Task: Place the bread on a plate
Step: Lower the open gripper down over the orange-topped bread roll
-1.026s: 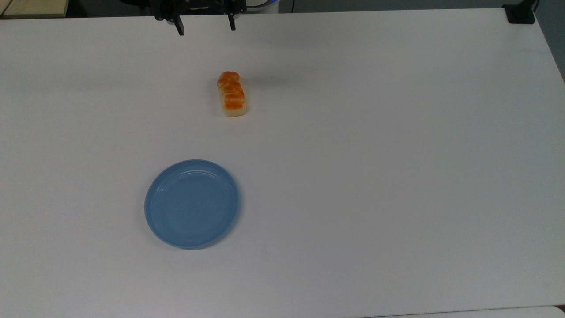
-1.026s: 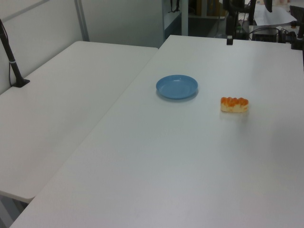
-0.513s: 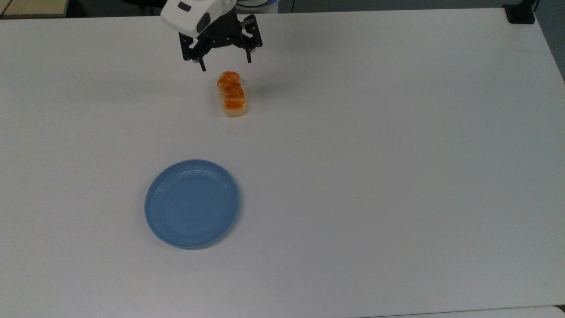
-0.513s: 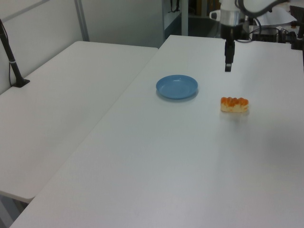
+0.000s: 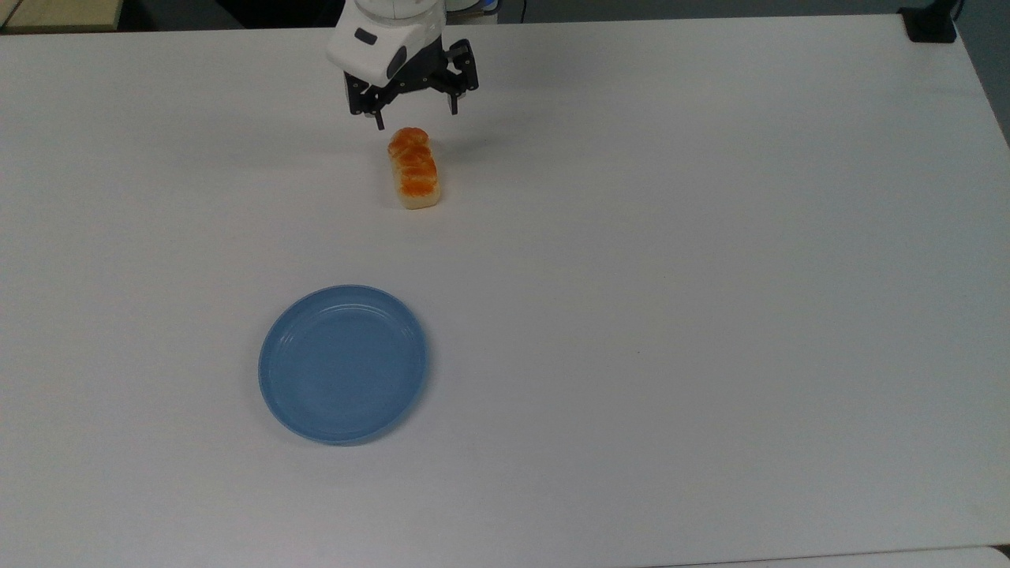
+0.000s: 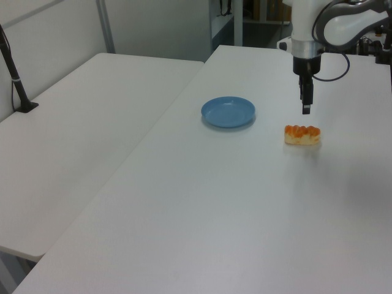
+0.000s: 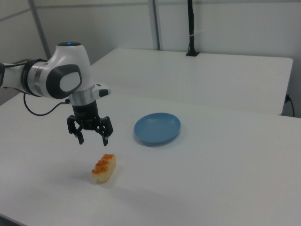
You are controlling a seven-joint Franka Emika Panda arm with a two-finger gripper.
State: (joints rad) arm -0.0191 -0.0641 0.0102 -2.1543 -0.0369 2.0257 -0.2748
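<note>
Glossy orange-brown on top and pale at the sides, the bread [image 5: 413, 168] lies flat on the white table [image 5: 710, 237], well apart from the empty light-blue plate [image 5: 344, 363]. Your gripper [image 5: 415, 117] hangs roughly above the loaf's middle, jaws spread wide and holding nothing. Descend here and you likely grip it near the middle, so the loaf is less likely to swing or slip out on the way to the plate. A finger landing on the crust could also shove it aside.
</note>
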